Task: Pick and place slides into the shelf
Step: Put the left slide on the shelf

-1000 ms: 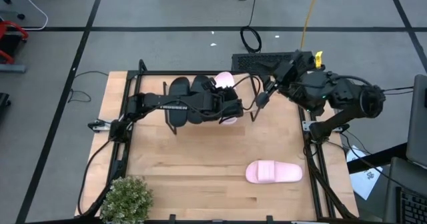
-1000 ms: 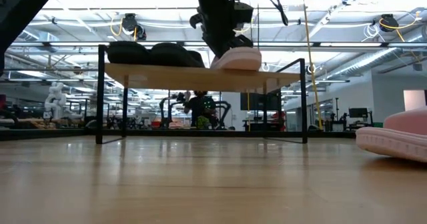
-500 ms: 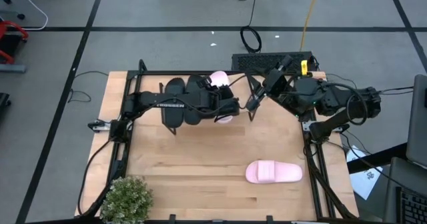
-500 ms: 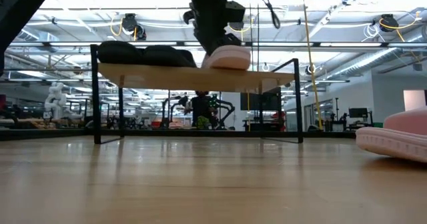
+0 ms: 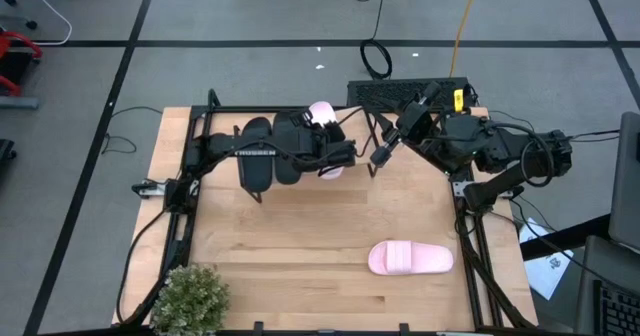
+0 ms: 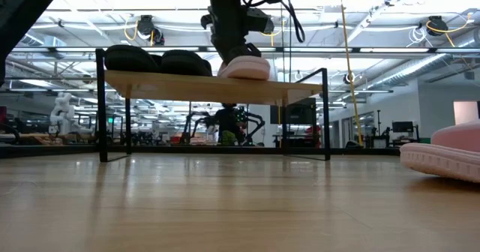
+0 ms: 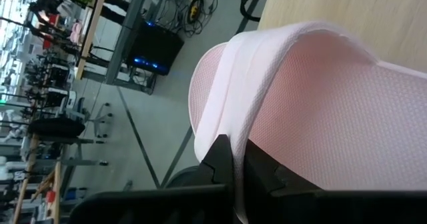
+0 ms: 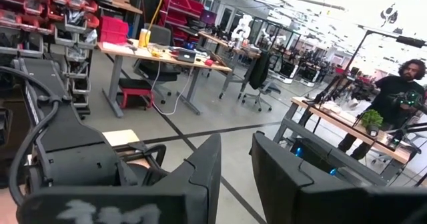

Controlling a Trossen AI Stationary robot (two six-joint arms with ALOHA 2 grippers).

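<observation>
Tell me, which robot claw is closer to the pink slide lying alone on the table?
Left, though neither is close. The right gripper hangs empty near the shelf's end, up-table from that pink slide. The left gripper is closer, shut on the other pink slide.

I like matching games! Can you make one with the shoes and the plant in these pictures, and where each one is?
Things:
1. Matte black pair of slides
2. Pale pink slide with the wide strap, lying alone
3. Pale pink slide pinched in the left gripper fingers
4. Small bushy green plant

Places:
A. On the shelf's light wooden plank top, beside the black pair
B. Table corner by the left arm
C. On the shelf, at its end
D. Flat on the bare wooden table

Pairs: 1-C, 2-D, 3-A, 4-B
</observation>
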